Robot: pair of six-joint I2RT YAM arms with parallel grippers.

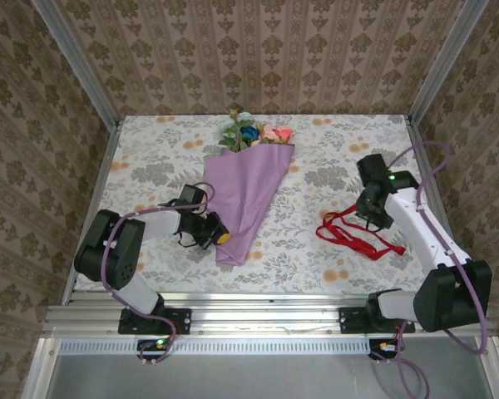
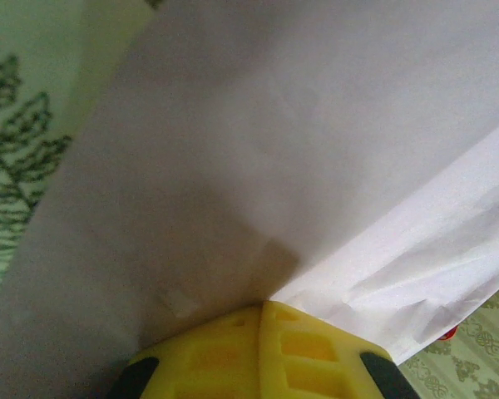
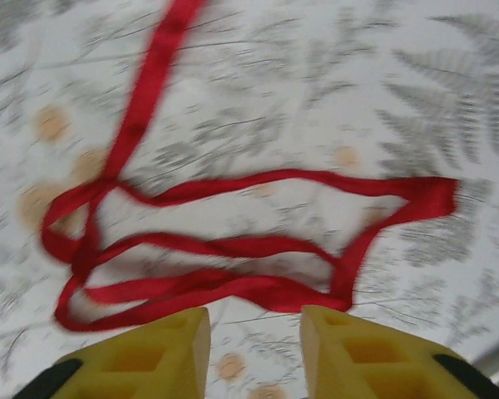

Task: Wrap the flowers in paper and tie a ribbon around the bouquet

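Floral-printed cloth covers the surface point(image 1: 333, 141), and its slick look is the first worry: nothing on it is anchored.

At the centre lies the bouquet point(image 1: 248, 187), a lilac cone with its wide mouth toward 12 o'clock and its narrow tip toward 6. No tie holds the wrap, so the paper point(image 2: 274, 150) could spring open if the hold on it slips. A sideways nudge could also swing the whole cone round.

At about 4 o'clock from the cone, well apart from it, the ribbon point(image 3: 233, 289) lies in tangled loops on the cloth, held by nothing. A grab at one strand may lift a knot of loops rather than a free end. Dragging it may snag or pull it away from where it is needed.

The left claw point(image 2: 262, 309) is closed, its tips against the cone's lower edge at roughly 7 o'clock. Whether a fold is pinched between them I cannot tell. If it only presses, the paper can slide out.

The right claw point(image 3: 255, 320) stands parted and empty, just short of the loops. Closing too high would catch nothing.

At 12 o'clock the flowers point(image 1: 254, 133) peek out, and tilting the cone could let them slide free.
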